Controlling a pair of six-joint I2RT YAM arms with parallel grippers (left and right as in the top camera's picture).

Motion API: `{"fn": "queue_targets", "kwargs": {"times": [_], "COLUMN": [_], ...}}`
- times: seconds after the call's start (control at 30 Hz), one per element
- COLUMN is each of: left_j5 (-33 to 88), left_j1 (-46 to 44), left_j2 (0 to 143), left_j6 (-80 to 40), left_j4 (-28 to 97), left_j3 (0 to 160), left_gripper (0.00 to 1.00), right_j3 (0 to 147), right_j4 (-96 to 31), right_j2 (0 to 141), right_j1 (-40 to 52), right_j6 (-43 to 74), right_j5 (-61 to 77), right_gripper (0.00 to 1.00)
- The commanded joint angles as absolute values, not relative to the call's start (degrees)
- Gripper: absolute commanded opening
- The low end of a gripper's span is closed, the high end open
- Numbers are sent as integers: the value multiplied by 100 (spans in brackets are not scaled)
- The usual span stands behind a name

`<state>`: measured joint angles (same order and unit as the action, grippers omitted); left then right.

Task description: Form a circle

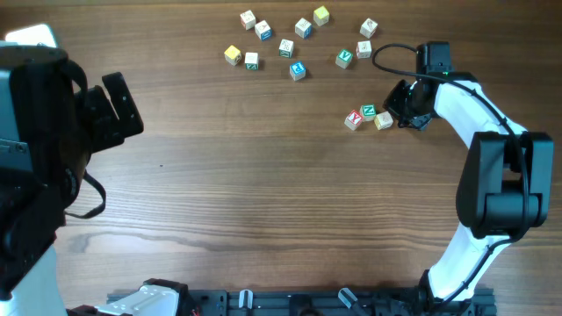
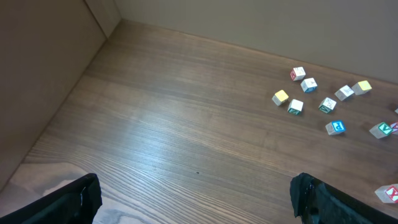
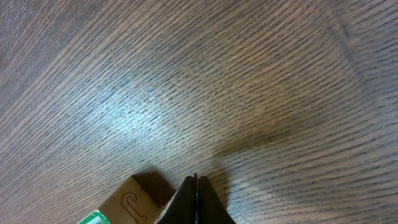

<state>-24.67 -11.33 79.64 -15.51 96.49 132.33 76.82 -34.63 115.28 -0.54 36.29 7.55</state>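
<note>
Right gripper (image 1: 397,112) clenched, empty, just beside cube cluster (image 1: 369,116) at its 3 o'clock. Push slowly, tips low; loose cubes (image 1: 297,70) lie toward 11 o'clock. Left gripper (image 2: 196,202) released.

Table: brown wood-grain tabletop (image 1: 263,193), matte.
Walls: plain tan back panel (image 2: 261,25) and tan side panel (image 2: 37,68), meeting at the table's far corner.
Light: soft pale glare (image 3: 134,109) on the grain.

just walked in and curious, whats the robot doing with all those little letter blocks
The right gripper, jaws shut, is down at the table right beside a cluster of three letter cubes, apparently to nudge them together. Roughly ten loose cubes lie scattered farther back. The left gripper hangs open at the far side, touching nothing. No ring is formed yet.
</note>
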Motion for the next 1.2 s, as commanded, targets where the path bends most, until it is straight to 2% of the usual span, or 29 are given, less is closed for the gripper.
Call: {"fn": "queue_targets", "kwargs": {"times": [0.0,0.5,0.7,1.17], "left_j5": [-2558,-2558,-2558,-2558], "left_j1": [-1107,-1107,-1107,-1107], "left_j2": [7966,7966,7966,7966], "left_j6": [-1540,-1540,-1540,-1540], "left_j4": [9649,9649,9649,9649], "left_j3": [13231,13231,13231,13231], "left_gripper": [100,100,100,100], "right_j3": [7664,7664,7664,7664], "right_j4": [-3433,-3527,-3990,-3988], "right_j2": [11509,11509,11509,11509], "right_j1": [-40,-40,-40,-40], "right_j6": [3557,3564,3601,3601], "right_j5": [899,193,198,399], "right_gripper": [4,4,4,4]}}
